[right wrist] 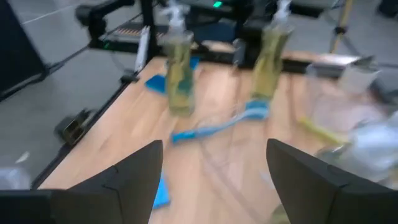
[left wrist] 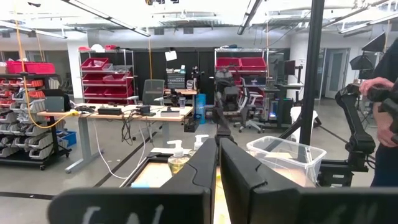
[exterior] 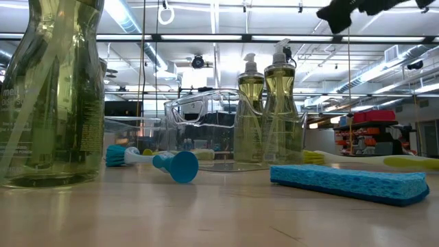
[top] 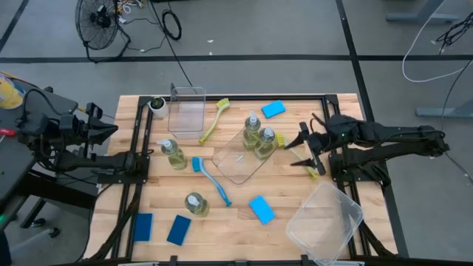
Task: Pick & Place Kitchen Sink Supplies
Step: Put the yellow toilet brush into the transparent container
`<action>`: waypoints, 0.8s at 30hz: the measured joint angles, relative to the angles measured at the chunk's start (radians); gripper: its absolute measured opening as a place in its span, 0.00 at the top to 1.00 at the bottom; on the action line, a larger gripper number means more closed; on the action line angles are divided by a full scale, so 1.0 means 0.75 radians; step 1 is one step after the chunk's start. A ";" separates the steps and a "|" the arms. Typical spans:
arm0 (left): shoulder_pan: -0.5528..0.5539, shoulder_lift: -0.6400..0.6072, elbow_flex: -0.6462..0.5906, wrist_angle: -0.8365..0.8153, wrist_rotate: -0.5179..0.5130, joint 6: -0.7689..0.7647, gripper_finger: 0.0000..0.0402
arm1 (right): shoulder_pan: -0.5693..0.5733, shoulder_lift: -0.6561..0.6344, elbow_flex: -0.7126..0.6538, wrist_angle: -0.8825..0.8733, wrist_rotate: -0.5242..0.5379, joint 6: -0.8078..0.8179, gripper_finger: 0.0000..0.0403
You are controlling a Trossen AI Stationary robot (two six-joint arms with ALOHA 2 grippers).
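Two blue sponges (top: 161,228) by the table's (top: 295,125) edge appear overhead and in the right wrist view

Two bottles (top: 259,134) and a clear tray (top: 240,157) crowd mid-table; bare wood (top: 295,188) lies open beside the right pincer (top: 301,145).

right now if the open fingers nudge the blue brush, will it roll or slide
The blue brush lies flat on the wood, so it probably slides or pivots rather than rolls. Its thin long handle looks light and stiff. Its round head may turn it sideways.
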 joint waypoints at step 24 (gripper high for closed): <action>0.000 0.000 0.000 0.000 0.000 0.000 0.94 | -0.440 -0.004 -0.099 -0.408 0.404 0.153 0.29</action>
